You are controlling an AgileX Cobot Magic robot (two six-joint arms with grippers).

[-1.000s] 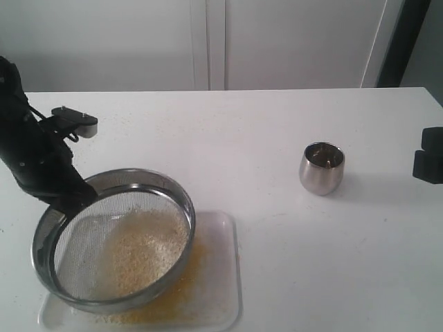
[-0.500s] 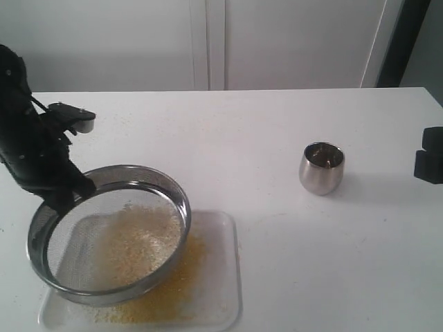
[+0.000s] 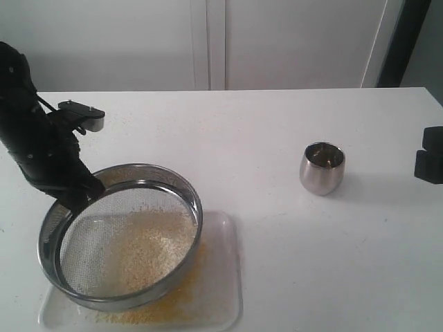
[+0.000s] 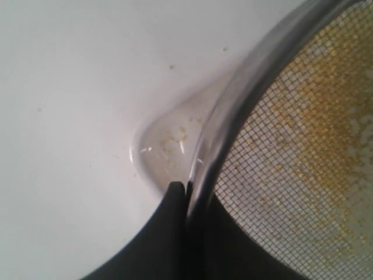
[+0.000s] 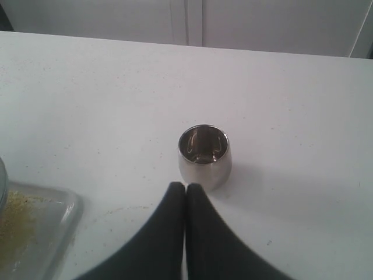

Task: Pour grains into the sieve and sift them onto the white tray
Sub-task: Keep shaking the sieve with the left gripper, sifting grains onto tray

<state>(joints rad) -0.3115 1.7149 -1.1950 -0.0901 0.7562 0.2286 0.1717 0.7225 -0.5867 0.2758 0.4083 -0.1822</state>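
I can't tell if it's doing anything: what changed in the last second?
The left gripper, clamped on the rim of the sieve, swung it a little left, then right in the exterior view, above the tray, shifting the grains. Nothing grabbed or released. Tray, cup and shut right gripper stayed put.

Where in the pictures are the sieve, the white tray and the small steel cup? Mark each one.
sieve (image 3: 119, 301), exterior view, on the front steel wall.
white tray (image 3: 225, 238), exterior view, on its bare right part.
steel cup (image 3: 321, 178), exterior view, on its outer wall.
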